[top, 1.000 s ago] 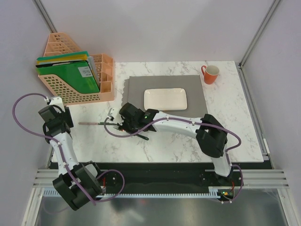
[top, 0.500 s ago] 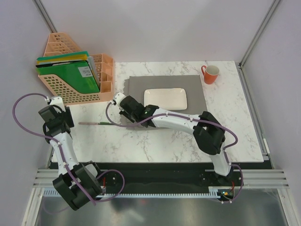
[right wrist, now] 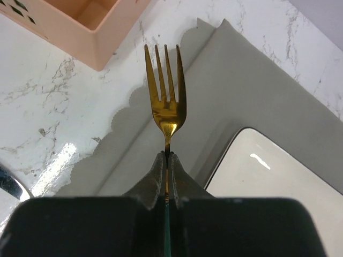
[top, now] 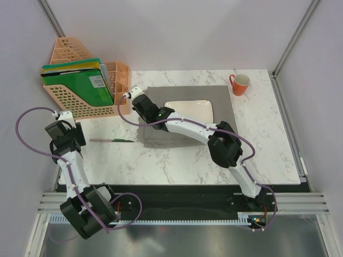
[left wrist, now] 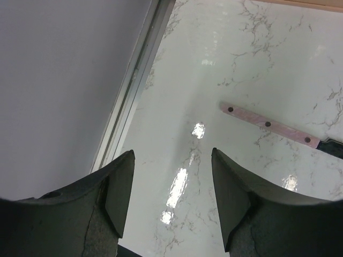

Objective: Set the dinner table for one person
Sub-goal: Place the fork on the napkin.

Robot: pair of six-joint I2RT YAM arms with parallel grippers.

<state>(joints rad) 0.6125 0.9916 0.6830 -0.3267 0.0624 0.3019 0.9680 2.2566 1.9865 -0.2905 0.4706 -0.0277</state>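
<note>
Holding the fork [right wrist: 166, 104] clenched in the right jaws, lay it flat on the placemat [right wrist: 236, 96] beside the plate [right wrist: 273, 171] (tines away). The left jaws hang parted, empty.

You won't find any text you can read here. The one label [top: 97, 81] in sight is a small white patch on the green folder [top: 80, 92] in the rack [top: 86, 111] at the table's [top: 177, 160] far left corner, its print too small to make out.
</note>
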